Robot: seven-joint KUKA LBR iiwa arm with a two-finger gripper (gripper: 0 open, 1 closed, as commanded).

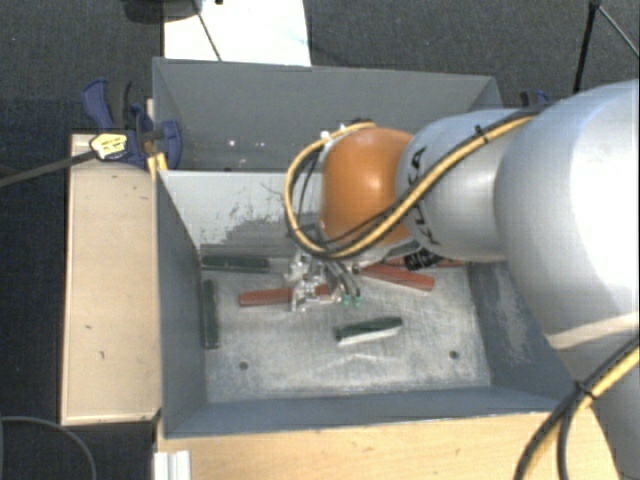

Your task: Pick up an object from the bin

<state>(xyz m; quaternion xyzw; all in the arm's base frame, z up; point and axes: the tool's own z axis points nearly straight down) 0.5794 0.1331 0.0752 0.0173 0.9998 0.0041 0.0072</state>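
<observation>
gripper (318, 293): low at frame centre, over the right end of the red-brown bar (262, 297); whether apart or together cannot be told.
nearby: dark green bar (368, 329) just below; reddish strip (408, 279) to the right.
bin (330, 393): grey metal.

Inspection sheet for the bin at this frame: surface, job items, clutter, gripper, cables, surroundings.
Surface: grey bin floor, scuffed.
Job's things: red-brown bar, its right end at the gripper; pale-edged green bar below it in the view; red bar at right.
Clutter: dark bar and dark green bar at left.
Gripper: low over the bin's middle, under orange wrist cover; grasp cannot be told.
Cables: yellow-black cable looped round the cover.
Surroundings: dark carpet.
</observation>
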